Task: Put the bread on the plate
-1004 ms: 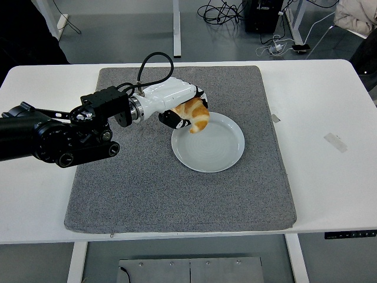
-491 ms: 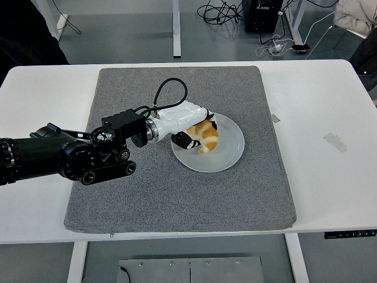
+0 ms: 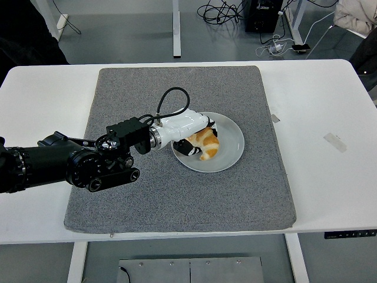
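A golden croissant lies low over the middle of a pale grey plate on the grey mat. My left hand, white with black fingertips, reaches in from the left and is still curled around the croissant, fingers over and under it. The croissant seems to touch the plate's surface. The right arm is out of view.
The plate sits on a large grey felt mat covering the middle of the white table. A small strip of tape lies on the table at right. My black left forearm lies over the mat's left part.
My left hand moved right and down with the croissant, from the plate's left rim to low over the plate's middle. The forearm followed further over the mat.
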